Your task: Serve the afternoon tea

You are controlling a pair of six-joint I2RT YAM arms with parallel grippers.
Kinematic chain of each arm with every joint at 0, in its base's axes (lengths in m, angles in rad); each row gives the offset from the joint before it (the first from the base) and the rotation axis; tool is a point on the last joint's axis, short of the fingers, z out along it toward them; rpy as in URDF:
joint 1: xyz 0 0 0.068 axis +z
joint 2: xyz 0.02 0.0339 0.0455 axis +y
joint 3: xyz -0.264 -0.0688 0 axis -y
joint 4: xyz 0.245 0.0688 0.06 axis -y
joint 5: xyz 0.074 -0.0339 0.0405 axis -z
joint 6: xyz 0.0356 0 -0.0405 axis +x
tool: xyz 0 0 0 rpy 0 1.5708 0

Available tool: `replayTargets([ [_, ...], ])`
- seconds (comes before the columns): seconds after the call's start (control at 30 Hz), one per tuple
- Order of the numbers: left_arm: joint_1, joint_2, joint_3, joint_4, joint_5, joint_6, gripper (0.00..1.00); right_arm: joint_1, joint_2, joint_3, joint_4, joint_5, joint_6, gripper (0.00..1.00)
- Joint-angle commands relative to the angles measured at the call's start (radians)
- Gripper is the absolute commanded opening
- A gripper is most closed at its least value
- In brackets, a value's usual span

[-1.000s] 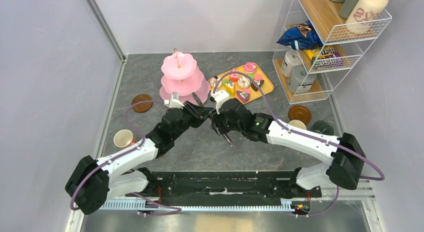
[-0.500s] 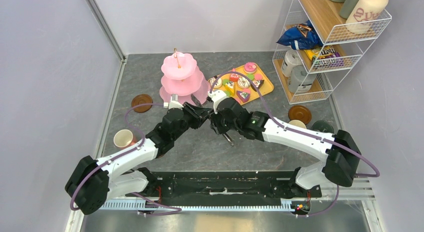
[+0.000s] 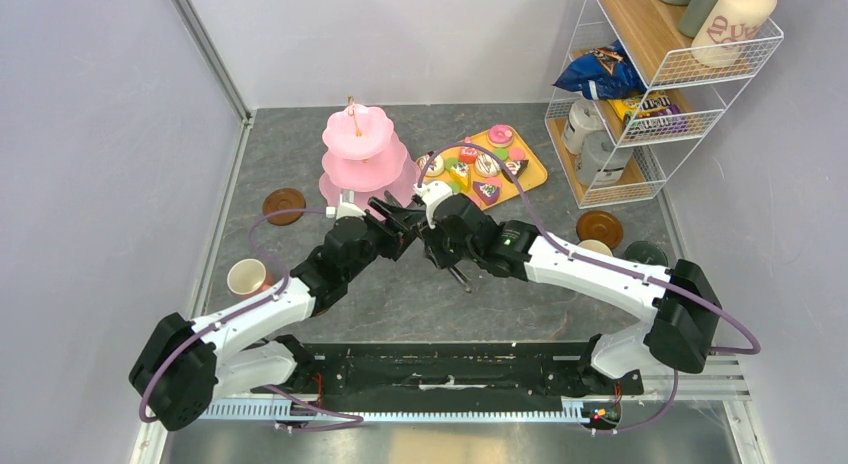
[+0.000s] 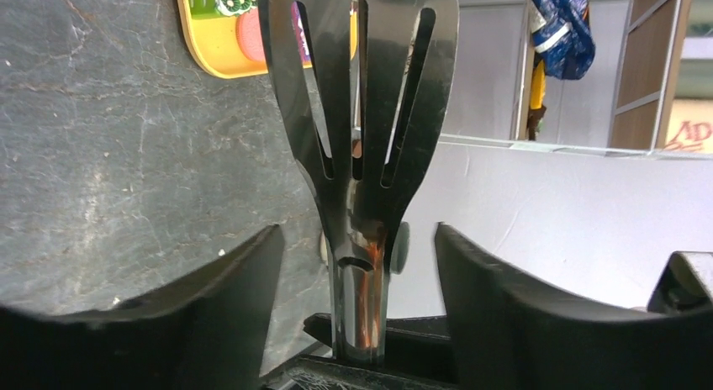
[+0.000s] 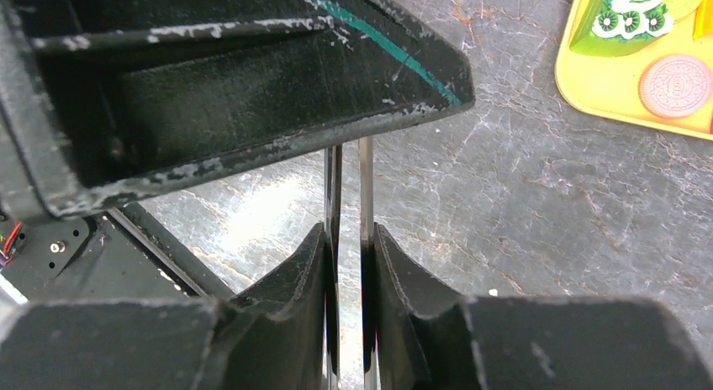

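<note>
- We see the serving tongs point(image 4: 363, 209) standing in the middle of the left gripper point(image 4: 357, 234). The slotted blade runs lengthwise along the fingers and points towards the corner of the yellow tray point(image 3: 530, 164).
- The left jaws stand wide open. There is a clear gap between the blade and each finger point(image 4: 244, 281), so this gripper has hold of nothing.
- The right gripper point(image 5: 349, 234) meets the tongs from the opposite side. Its jaws are nearly closed and pinch the two thin metal arms, which are squeezed close together with only a narrow slit between them.
- From the right jaws the arms of the tongs run straight out along the fingers' line and pass under the body of the left gripper.
- In our judgement the tongs now belong to the right arm alone, so the left arm must back off along the blade's axis before anything else can happen.
- The cake wedges point(image 3: 487, 191) lie on the tray, just beyond both grippers and to their right on the counter point(image 3: 300, 134). The right arm is the nearer one.
- The pink three-tier stand point(image 3: 357, 154) rises just behind the left gripper, and we can see no sweets on its tiers.
- We think the right jaws must ease so the tongs spread before they can take a wedge.
</note>
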Motion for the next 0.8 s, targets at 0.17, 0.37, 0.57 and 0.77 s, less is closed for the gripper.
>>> replayTargets([
  [0.17,0.035,-0.089,0.060,-0.125,-0.096,0.132,0.94,-0.018,0.014,0.072,-0.054,0.012,-0.042,0.23],
  [0.37,0.098,-0.230,0.105,-0.345,-0.222,0.347,0.95,-0.075,0.022,0.087,-0.107,-0.015,-0.044,0.26],
  [0.57,0.143,-0.362,0.257,-0.541,-0.341,0.660,0.95,-0.156,0.057,0.115,-0.174,-0.038,-0.039,0.31],
  [0.77,0.150,-0.341,0.456,-0.601,-0.355,1.011,0.98,-0.232,0.079,0.163,-0.249,-0.044,-0.046,0.37],
])
